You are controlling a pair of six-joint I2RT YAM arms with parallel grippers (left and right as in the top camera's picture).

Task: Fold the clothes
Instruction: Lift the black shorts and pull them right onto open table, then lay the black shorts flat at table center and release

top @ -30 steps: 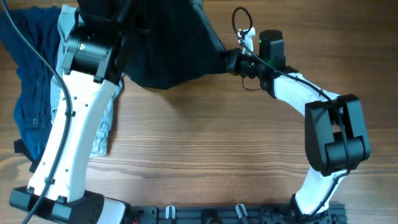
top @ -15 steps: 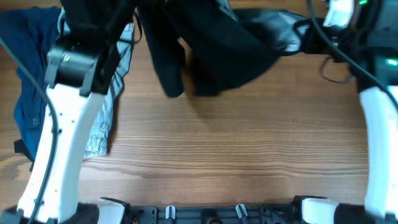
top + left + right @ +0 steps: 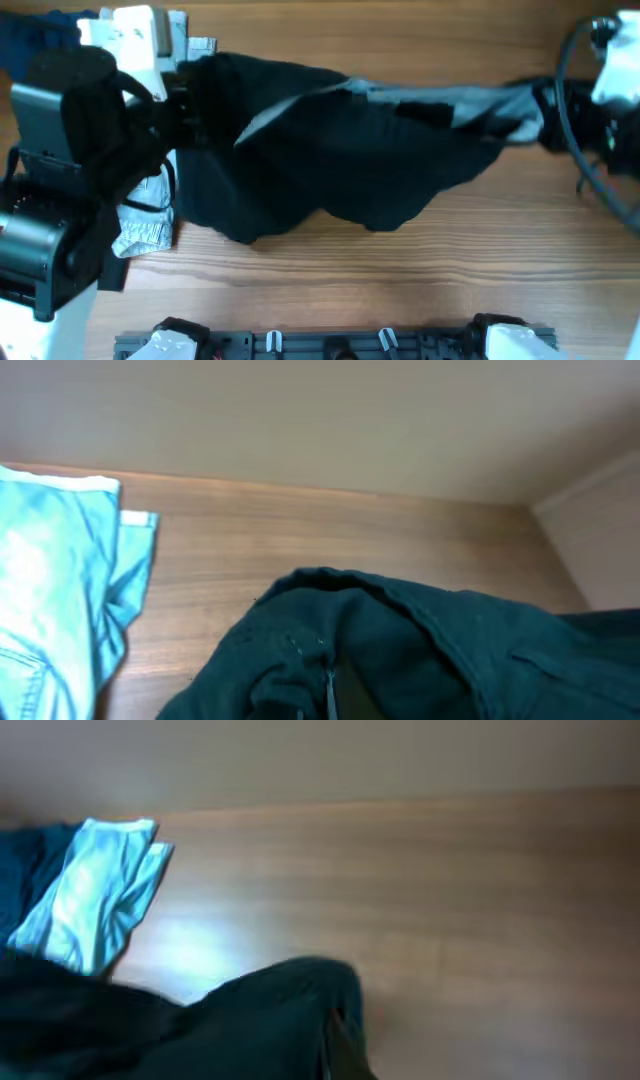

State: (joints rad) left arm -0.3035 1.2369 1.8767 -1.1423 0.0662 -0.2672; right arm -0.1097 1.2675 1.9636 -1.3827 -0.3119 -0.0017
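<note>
The left hand (image 3: 188,98) and right hand (image 3: 543,102) each grip large black fabric shorts (image 3: 340,160) stretched above the wooden surface (image 3: 400,275).

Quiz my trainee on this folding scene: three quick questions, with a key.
1. True or false: the black shorts lie folded flat on the table.
2. What holds the shorts? A) left end effector alone B) right end effector alone C) both
3. Fill in: the pale blue jeans lie toward the robot's ___ side.
Key: 1 false, they hang stretched out; 2 C; 3 left.
</note>
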